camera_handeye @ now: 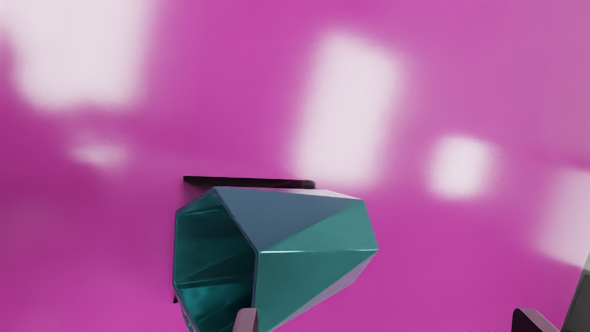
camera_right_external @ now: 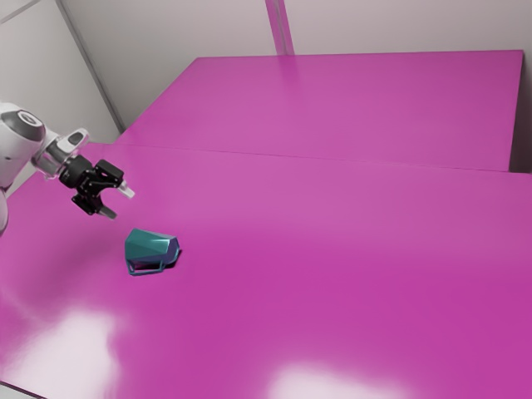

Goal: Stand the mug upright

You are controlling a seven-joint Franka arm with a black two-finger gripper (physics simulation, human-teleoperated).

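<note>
Teal mug (camera_right_external: pixel 152 249) lies on its side near an open gripper (camera_right_external: pixel 117 202)

The exterior view sets the scene: the mug rests tipped over on the glossy pink table (camera_right_external: pixel 332 249), towards the exterior view's left; its angular handle (camera_right_external: pixel 145 271) shows along the side nearer that camera, and a dark shadow lies beside the body. The white arm (camera_right_external: pixel 17 145) reaches in from the exterior view's left; its black gripper hangs above the table, near the mug but apart from it, with the two fingers spread and nothing held between them.

The wrist view looks into the mug; the faceted mouth (camera_handeye: pixel 214 258) and dark teal inside are in sight, and the body narrows from that rim to the closed base, which points towards the side of the far finger. The fingertips stand wide apart; one overlaps the mug near its rim in that view, the other has pink table behind it. White glare lies across the tabletop in both views; the exterior view adds pale walls (camera_right_external: pixel 166 25) and a pink strip (camera_right_external: pixel 281 25) running up behind the table.
</note>
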